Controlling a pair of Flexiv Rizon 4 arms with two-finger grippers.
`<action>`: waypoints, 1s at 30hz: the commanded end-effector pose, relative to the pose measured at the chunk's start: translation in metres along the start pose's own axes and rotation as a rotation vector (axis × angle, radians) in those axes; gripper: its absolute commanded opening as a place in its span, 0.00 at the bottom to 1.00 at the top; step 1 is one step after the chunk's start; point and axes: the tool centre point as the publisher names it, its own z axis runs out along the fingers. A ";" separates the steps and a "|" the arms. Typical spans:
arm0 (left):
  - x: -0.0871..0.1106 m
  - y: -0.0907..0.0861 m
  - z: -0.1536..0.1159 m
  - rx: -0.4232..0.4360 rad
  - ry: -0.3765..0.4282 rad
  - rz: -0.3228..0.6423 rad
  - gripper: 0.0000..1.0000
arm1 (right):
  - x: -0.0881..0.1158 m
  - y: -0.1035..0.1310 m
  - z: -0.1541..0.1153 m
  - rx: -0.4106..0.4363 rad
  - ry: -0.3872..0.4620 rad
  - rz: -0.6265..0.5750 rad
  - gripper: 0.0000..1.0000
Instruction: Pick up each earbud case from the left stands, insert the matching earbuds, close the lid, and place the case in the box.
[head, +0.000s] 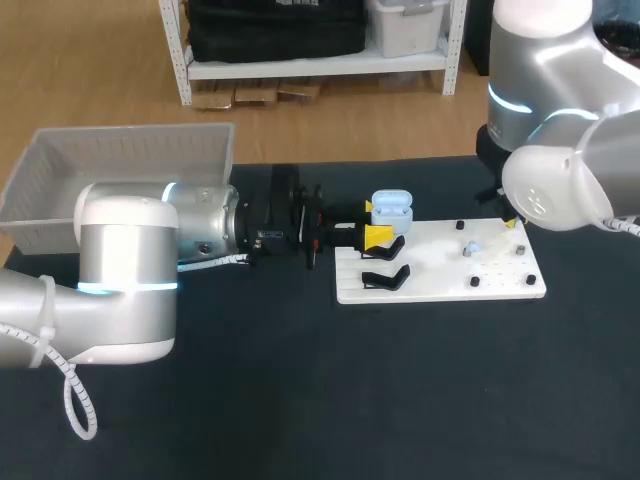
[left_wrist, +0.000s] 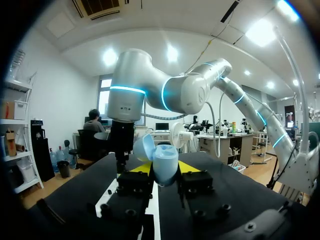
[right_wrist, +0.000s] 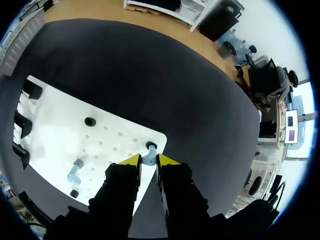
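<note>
One case, head view: light-blue earbud case (head: 392, 207), lid up, held clear above the stand end of the white board (head: 440, 290), just over the black stands (head: 384, 279).
Left gripper, head view: left gripper (head: 375, 222) clamped on the case from two sides, at the board's stand end.
Second earbud, head view: second earbud (head: 473, 247) resting on the board near its middle, well apart from the stands.
Box, head view: white box (head: 120, 160) well apart from the board, out beyond its stand end.
Case look, left wrist view: rounded, glossy, pale-blue shell. Hinged lid (left_wrist: 145, 146) tipped back open. Lower body seated between the two yellow tips, above the board.
Case handling, left wrist view: judged light, rigid and slick, so liable to twist or slip in a loose pinch. Best held on the lower body's two sides, below the hinge, leaving the lid free to swing. Moderate squeeze only, since the hinge is probably the weak point.
Right gripper, right wrist view: right gripper (right_wrist: 149, 159) drawn narrow on the pegged earbud (right_wrist: 148, 162), beside a black peg (right_wrist: 150, 145), close to the board corner farthest from the stands. Both tips appear to touch it.
Earbud handling, right wrist view: judged tiny, smooth and very light, hence easily flicked off the board or dropped. Light, centred pinch across the body advised.
</note>
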 end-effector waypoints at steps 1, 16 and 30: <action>0.001 0.000 0.000 -0.002 -0.004 0.003 0.00 | 0.004 -0.002 -0.006 0.016 -0.014 -0.004 0.00; 0.001 0.000 0.000 -0.002 -0.004 0.003 0.00 | 0.038 0.006 -0.105 0.027 -0.059 -0.021 0.00; 0.001 0.000 0.000 -0.002 -0.004 0.003 0.00 | 0.077 0.088 -0.239 -0.027 -0.112 -0.001 0.00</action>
